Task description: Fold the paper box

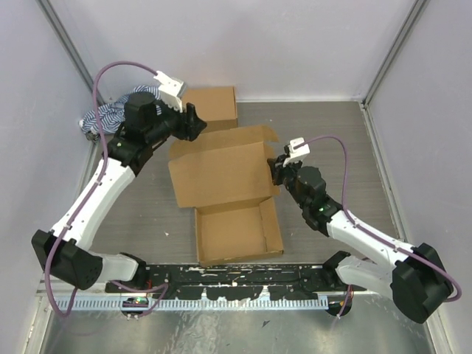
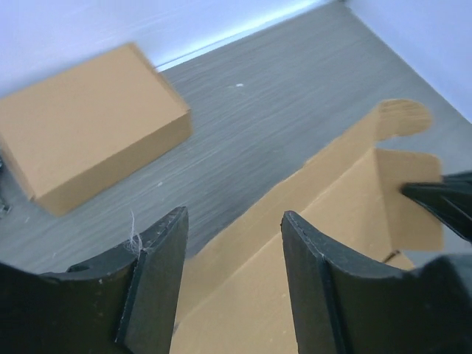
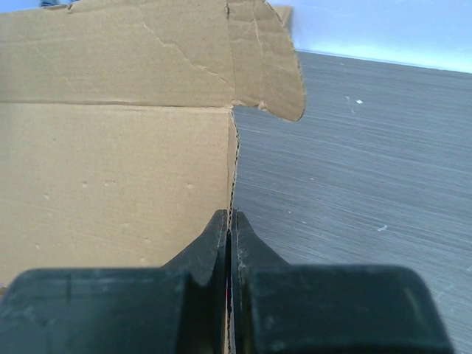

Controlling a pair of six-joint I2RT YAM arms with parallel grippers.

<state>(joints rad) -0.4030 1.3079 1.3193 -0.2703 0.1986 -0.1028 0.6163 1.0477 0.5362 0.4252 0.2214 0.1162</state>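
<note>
Starting from the arm bases and working outward, the paper box [image 1: 221, 173] sat in the middle of the worktop [image 1: 332, 133], and honestly it looked nowhere near folded. The closest bit was a flat-ish section lying open toward the bases, maybe with low edges turned up, hard to say. Just past that, the big panel slanted across the middle, with a rounded tab [image 1: 269, 134] poking out at its far right corner. The right claw [image 1: 276, 171] was at the box's right edge, fingers squeezed together, and from its own camera the cardboard edge ran right into the pinch, so I'd call that a grip on the side of the panel. A little farther back on the other side, the left claw [image 2: 232, 221] hung over the far left edge of the box with its fingers spread well apart and nothing in them, the cardboard just showing through the gap. My read: one side pinned, lid flaps not yet folded in, tab not tucked, lid not closed, so most of the folding was left. Way at the back there was a closed box [image 1: 212, 103] by the wall, and a striped cloth [image 1: 103, 114] bunched in the far left corner.
</note>
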